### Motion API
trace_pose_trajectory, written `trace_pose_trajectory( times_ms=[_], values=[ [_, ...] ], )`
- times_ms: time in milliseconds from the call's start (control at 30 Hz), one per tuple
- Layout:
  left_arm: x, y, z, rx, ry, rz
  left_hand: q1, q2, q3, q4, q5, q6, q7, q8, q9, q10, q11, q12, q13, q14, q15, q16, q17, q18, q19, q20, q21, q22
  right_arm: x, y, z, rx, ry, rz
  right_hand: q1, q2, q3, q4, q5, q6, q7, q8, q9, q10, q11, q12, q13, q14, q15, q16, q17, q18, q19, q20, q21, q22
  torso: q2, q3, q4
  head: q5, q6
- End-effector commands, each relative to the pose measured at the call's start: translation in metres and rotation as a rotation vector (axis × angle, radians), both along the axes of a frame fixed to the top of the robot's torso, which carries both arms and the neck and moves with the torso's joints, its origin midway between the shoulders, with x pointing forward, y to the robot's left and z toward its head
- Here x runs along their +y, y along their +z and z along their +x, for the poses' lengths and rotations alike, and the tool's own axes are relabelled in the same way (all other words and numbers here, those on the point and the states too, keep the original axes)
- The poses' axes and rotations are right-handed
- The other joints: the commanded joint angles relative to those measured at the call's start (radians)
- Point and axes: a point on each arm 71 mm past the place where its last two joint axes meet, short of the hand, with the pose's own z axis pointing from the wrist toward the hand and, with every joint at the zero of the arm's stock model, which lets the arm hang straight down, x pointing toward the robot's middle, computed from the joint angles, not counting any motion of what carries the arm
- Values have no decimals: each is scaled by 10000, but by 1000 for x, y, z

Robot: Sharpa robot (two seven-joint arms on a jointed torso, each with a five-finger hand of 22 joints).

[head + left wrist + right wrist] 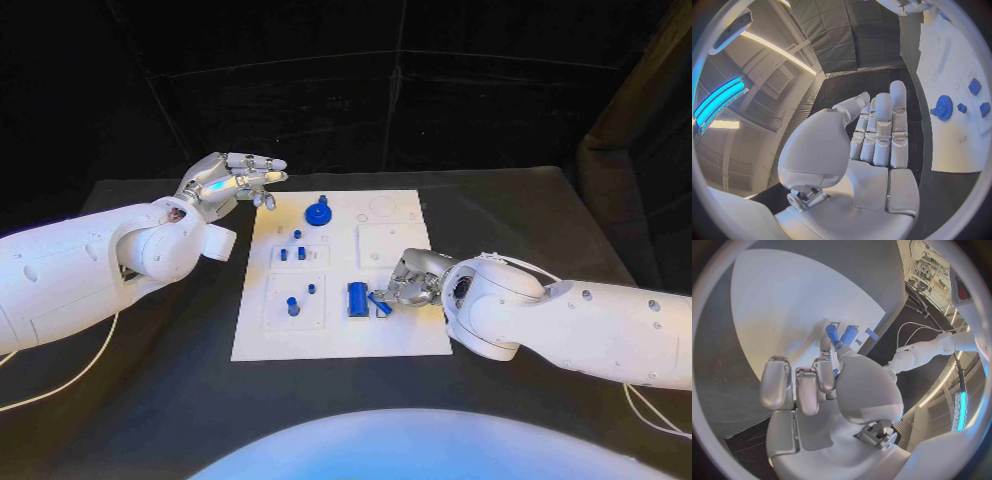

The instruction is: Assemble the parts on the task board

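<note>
White and flat, the rectangular task board (346,340) lies mid-table on the black table (548,220) in the head view. A blue toothed gear wheel (319,212) sits near the board's twelve o'clock end, small blue pegs (293,253) stand around its middle, and a blue cylindrical part (356,299) lies toward five o'clock. The silver left hand (235,180) hovers off the board's eleven o'clock corner, its fingers loosely apart and holding nothing. The silver right hand (408,283) rests at the board's four o'clock edge, fingers curled just beside the cylinder; they pinch a small blue piece. From the left wrist, the left hand (879,130) shows its fingers straight, side by side and empty, the gear wheel (944,107) beyond them on the board (954,145). From the right wrist, the right hand (817,385) has its fingers bent down over the board (786,305), its thumb tip touching a blue part (833,334).
</note>
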Motion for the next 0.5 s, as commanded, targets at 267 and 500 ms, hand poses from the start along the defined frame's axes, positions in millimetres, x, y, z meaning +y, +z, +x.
trace_pose_trajectory(
  times_ms=[267, 500],
  values=[
    [-1, 1, 0, -8, -95, -91, 72, 54, -44, -5, -36, -39, 63, 35, -13, -62, 23, 38, -18, -54, -10, -21, -15, 132, -66, 28, -63, -11, -3, -1, 0, -265, -91, -110, -1085, -430, -398, 578, 993, 113, 5, -52, 33, 100, 9, -44, 202, 861, -7, 18, 1553, -117, 21, -3, 45, 4, 2, 6, -4, -12, 11],
    [-1, 1, 0, -3, -103, -91, 72, 54, -44, -5, -36, -39, 63, 35, -13, -62, 23, 38, -18, -54, -10, -21, -15, 132, -66, 28, -63, -11, -2, 2, 1, -618, 102, -181, -1408, -869, -1031, 775, 1122, 97, 25, -77, 61, 66, 26, -167, 162, 852, 0, -7, 1512, -111, 14, 7, 32, -4, 1, 1, -4, -6, 1]
  ],
)
